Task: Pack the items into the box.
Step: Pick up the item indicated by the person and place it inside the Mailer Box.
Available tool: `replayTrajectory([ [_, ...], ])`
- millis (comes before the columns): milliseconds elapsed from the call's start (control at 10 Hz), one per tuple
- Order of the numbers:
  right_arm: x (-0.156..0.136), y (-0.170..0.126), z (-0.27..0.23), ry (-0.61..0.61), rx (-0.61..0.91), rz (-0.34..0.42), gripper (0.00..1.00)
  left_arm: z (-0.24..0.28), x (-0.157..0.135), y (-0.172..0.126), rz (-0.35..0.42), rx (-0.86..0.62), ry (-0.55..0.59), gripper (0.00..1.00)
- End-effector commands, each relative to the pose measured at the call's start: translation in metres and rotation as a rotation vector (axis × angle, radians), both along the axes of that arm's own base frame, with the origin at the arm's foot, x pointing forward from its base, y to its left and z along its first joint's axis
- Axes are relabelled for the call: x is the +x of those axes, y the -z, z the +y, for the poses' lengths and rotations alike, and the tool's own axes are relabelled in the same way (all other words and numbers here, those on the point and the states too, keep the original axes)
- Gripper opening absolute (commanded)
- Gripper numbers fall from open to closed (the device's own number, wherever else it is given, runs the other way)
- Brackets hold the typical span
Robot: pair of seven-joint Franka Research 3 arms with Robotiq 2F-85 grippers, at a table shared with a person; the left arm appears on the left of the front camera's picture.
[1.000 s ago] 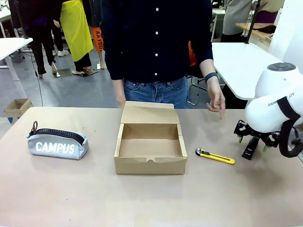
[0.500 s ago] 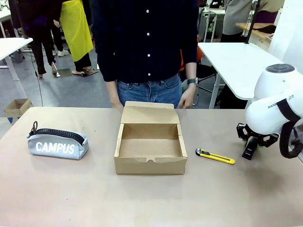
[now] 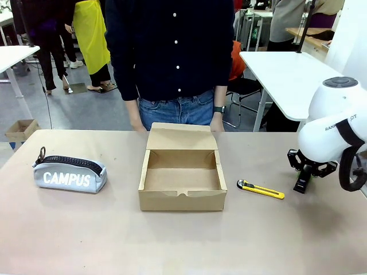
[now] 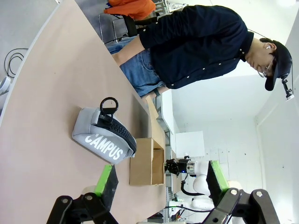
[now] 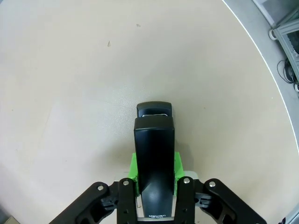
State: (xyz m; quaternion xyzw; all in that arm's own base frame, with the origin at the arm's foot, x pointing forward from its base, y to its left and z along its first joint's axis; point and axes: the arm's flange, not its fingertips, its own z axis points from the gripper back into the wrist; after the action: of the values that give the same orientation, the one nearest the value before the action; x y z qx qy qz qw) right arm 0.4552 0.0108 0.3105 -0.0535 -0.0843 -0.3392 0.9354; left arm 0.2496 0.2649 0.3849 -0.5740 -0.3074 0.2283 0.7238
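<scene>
The brown cardboard box (image 3: 182, 179) stands open at the table's middle, its lid flap folded back toward the person. A grey-blue "CAMPUS" pouch (image 3: 70, 173) lies to its left, a yellow-and-black utility knife (image 3: 260, 189) to its right. At the right edge my right gripper (image 3: 305, 173) is shut on the small black stapler (image 3: 300, 183), which lies flat on the table. In the right wrist view the stapler (image 5: 155, 144) sits between the green pads (image 5: 133, 169). My left gripper (image 4: 160, 182) is open, with the pouch (image 4: 105, 140) and box (image 4: 145, 161) beyond it.
A person in a dark shirt (image 3: 172, 51) stands at the far edge behind the box, hands down by their sides. The table (image 3: 172, 240) is bare in front of the box. White tables and other people stand in the background.
The person's hand has drawn back from above the table to their side. My right gripper's fingers have closed in on the stapler.
</scene>
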Motion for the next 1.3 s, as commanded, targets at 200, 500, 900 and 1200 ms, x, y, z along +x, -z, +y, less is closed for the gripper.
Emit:
replayTrajectory([
  [200, -0.018, -0.023, -0.008, -0.084, 0.081, -0.004, 0.00, -0.003, -0.001, 0.000, -0.035, -0.003, -0.008, 1.00],
  [500, -0.078, -0.116, -0.007, -0.486, 0.102, -0.030, 0.00, -0.003, -0.001, 0.000, -0.035, -0.003, -0.008, 1.00],
  [900, -0.082, -0.141, 0.018, -0.656, 0.093, -0.051, 0.25, -0.003, -0.001, 0.000, -0.035, -0.003, -0.008, 1.00],
  [1200, -0.095, -0.155, 0.020, -0.784, 0.127, -0.054, 0.32, -0.003, -0.001, 0.000, -0.035, -0.003, -0.008, 1.00],
])
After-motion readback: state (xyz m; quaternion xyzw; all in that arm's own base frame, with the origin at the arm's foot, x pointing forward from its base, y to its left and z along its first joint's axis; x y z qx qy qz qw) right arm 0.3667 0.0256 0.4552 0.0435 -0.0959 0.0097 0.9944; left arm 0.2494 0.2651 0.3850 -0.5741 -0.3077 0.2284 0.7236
